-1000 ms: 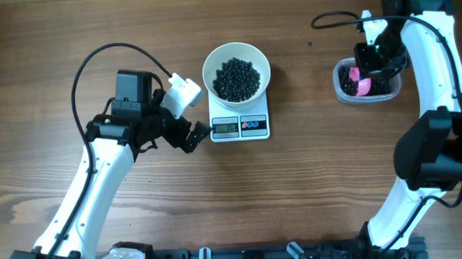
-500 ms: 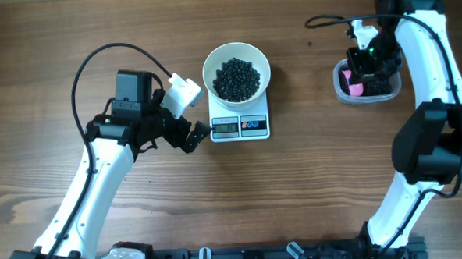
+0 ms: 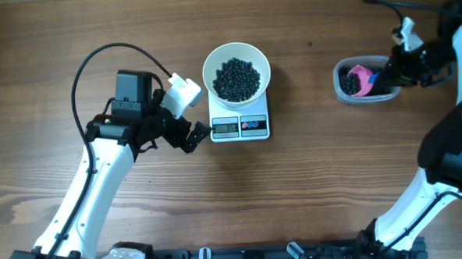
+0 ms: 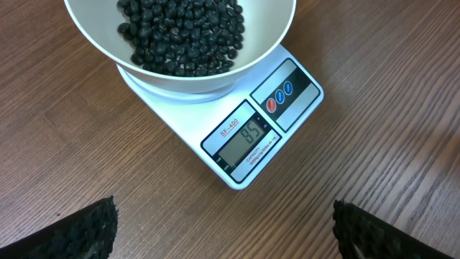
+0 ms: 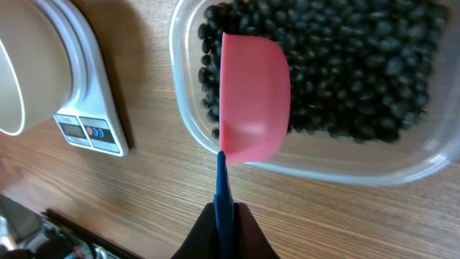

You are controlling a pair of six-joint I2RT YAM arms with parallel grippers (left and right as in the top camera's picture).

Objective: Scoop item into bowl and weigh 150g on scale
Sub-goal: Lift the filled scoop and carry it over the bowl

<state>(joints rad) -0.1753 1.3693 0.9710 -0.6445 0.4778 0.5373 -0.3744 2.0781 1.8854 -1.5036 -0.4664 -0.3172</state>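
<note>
Item: black beans [image 3: 236,78], heaped in white bowl [image 3: 209,68] on scale [image 3: 239,127]. Left tool [image 3: 196,136] just beside scale, fingers wide apart, empty. Right tool [image 5: 228,230] clamped on blue handle [image 5: 222,180] of pink scoop [image 5: 253,101] in bean-filled clear tub [image 5: 323,169], well apart across counter [image 3: 319,180].

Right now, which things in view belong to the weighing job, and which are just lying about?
In the job: black beans, white bowl, digital scale, clear plastic tub, pink scoop in the shut right gripper, open left gripper beside the scale.
Lying about: nothing loose that I can see; only the left arm's black cable above the wooden table.
</note>
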